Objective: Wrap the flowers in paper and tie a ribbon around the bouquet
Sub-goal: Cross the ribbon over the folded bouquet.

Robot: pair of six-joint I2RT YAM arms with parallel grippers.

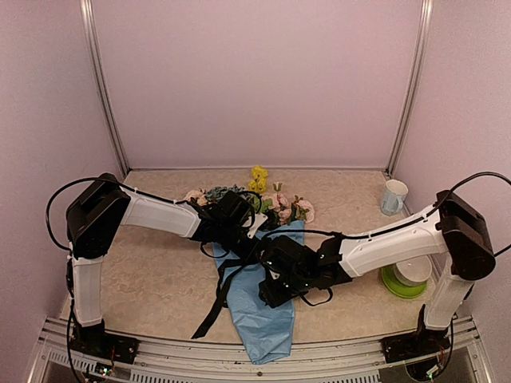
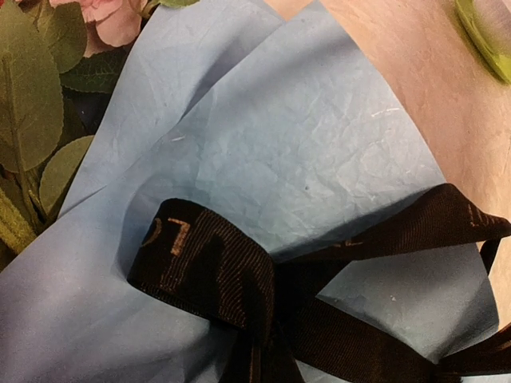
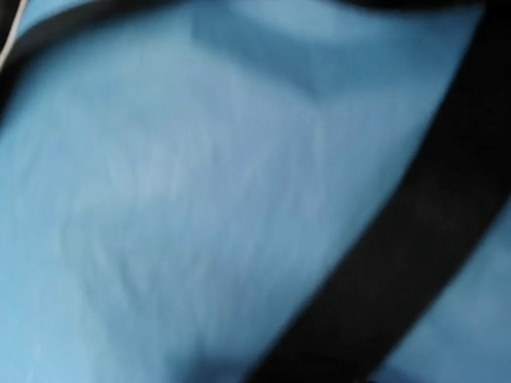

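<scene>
Ribbon (image 2: 239,279) crosses blue paper (image 2: 319,159) below the closed left end effector (image 1: 242,235).

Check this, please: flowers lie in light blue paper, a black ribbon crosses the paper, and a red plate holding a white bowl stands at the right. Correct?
The plate is green, not red; the top external view shows it. The flowers, paper, ribbon and bowl are as you say.

Robot lab booth: plain pink walls (image 1: 255,80), metal corner posts (image 1: 409,88), marbled tabletop (image 1: 160,279).
</scene>
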